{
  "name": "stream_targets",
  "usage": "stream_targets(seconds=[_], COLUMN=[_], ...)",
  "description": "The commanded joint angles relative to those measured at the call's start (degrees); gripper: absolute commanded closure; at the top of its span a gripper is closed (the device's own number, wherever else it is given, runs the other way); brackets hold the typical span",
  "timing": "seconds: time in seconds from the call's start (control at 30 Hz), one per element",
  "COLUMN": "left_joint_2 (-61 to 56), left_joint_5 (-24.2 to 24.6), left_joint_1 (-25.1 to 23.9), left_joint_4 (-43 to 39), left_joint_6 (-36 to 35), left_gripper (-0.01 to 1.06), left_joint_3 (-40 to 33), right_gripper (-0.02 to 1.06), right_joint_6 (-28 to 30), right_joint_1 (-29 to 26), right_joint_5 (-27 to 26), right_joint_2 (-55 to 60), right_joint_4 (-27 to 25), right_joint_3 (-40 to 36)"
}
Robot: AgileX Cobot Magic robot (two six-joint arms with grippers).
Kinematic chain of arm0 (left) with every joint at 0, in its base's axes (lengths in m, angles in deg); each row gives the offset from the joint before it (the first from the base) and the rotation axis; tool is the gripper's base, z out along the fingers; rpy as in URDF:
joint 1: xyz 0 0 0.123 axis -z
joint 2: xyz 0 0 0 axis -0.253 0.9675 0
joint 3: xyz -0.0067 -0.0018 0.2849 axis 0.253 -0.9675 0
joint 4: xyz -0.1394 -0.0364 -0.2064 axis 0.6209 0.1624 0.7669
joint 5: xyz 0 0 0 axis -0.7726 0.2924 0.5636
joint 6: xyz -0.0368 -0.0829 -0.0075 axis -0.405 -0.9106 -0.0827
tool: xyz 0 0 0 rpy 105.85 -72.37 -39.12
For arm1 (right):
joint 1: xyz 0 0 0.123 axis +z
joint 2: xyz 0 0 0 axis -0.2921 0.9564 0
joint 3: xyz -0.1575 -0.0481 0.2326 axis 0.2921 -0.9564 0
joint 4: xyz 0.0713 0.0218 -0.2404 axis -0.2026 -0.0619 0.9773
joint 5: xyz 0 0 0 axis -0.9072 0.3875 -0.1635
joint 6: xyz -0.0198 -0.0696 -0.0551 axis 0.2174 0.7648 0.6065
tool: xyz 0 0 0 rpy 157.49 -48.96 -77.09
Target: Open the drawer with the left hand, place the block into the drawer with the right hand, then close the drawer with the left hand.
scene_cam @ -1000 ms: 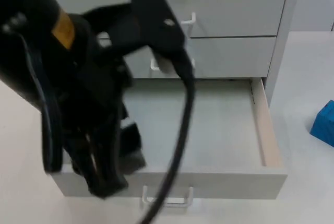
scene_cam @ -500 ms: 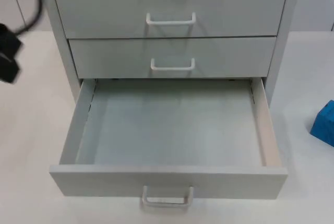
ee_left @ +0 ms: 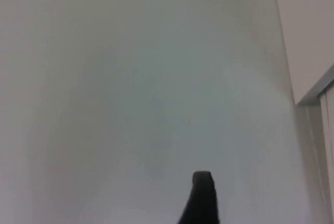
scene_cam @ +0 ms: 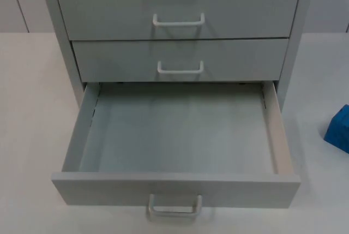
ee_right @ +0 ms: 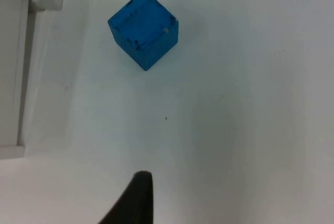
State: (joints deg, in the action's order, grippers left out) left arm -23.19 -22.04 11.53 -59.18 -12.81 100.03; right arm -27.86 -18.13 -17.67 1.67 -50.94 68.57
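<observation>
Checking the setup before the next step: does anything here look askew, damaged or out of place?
Nothing stands out. The bottom drawer is pulled open squarely and holds nothing; the blue block sits intact on the white table beside the cabinet, clear of it.

The left tool point(ee_left: 202, 198) is showing as a single black fingertip, narrow and slightly tapered, with a squared, softly rounded end and a matte finish. The right tool point(ee_right: 136, 199) is showing as a black fingertip too, broader at its base and narrowing to a blunt, slanted tip, its surface dull and unmarked. No screws, labels or other markings can be made out on either fingertip.
</observation>
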Motion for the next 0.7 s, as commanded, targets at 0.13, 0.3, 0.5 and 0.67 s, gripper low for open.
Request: stream_targets(seconds=[0.13,0.3,0.5,0.67], left_joint_2=[-11.09,-17.80,-25.65,-28.62], left_joint_5=[-0.81,-0.54,-3.01,-1.97], left_joint_1=[-0.24,-0.24,-0.24,-0.24], left_joint_4=[1.74,1.74,1.74,1.23], left_joint_6=[-2.13,-2.13,-2.13,-2.13], left_gripper=[0.02,0.00,0.00,0.00], left_joint_3=[-7.94,-12.76,-16.56,-16.56], right_gripper=[-0.01,-0.01,-0.01,-0.01], right_joint_6=[0.00,0.00,2.56,6.80], right_joint_1=[-0.17,-0.17,-0.17,-0.17], right_joint_5=[-0.57,-0.05,3.44,3.81], right_joint_2=[-0.25,-0.25,-0.14,-0.03], right_joint_4=[-0.28,-2.83,-4.98,-5.25], right_joint_3=[-0.20,0.08,2.33,2.98])
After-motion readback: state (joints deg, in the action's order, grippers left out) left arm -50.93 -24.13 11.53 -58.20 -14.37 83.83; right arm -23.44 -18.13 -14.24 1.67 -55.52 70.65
